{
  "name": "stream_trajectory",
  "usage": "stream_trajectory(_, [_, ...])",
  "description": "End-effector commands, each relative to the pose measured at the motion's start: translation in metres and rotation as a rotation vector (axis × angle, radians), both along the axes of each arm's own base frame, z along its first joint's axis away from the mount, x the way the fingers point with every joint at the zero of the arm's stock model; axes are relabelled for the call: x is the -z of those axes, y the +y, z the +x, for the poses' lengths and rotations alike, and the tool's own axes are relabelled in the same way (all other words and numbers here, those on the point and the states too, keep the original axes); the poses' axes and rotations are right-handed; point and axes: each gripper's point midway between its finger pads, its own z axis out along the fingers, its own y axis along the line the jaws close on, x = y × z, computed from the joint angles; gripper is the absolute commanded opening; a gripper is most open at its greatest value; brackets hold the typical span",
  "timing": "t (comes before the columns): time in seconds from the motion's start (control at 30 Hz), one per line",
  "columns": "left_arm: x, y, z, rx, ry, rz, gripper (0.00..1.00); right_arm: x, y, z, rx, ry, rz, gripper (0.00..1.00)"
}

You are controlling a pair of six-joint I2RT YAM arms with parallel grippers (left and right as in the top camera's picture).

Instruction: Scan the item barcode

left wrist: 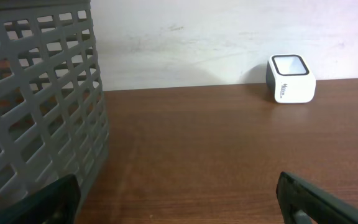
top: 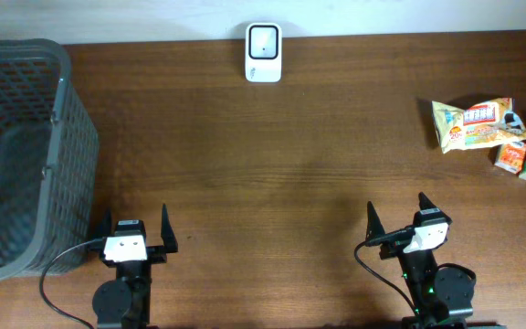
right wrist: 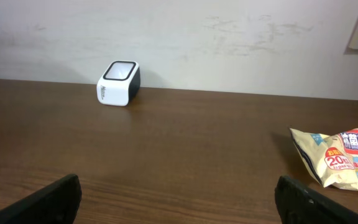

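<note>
Two pincers, left [top: 136, 219] and right [top: 396, 206], spread wide, empty, at near edge of brown wood counter [top: 263, 164]. Pale scuffed wall [right wrist: 229, 43] behind. White barcode scanner [top: 264, 53] far centre. Snack bag [top: 478, 125] far right, "20" legible; small cartons [top: 523, 157] just beside. Grey basket [top: 62, 110] left.

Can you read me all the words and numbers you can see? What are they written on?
"20": on the snack bag, in a red patch on its front.
Big characters above it on the bag: too blurred to read.
Small dark print on the side of the scanner: too small to read.
Print on the small cartons beside the bag: too small to read.
</note>
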Motion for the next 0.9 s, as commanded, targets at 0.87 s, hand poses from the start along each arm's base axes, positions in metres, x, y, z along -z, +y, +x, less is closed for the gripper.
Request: stream_trajectory(0.87, [0.001, 0.003, 0.000, -0.012, 0.000, 0.013, 0.99, 0.004, -0.026, 0.002, 0.122, 0.010, -0.003, 0.98])
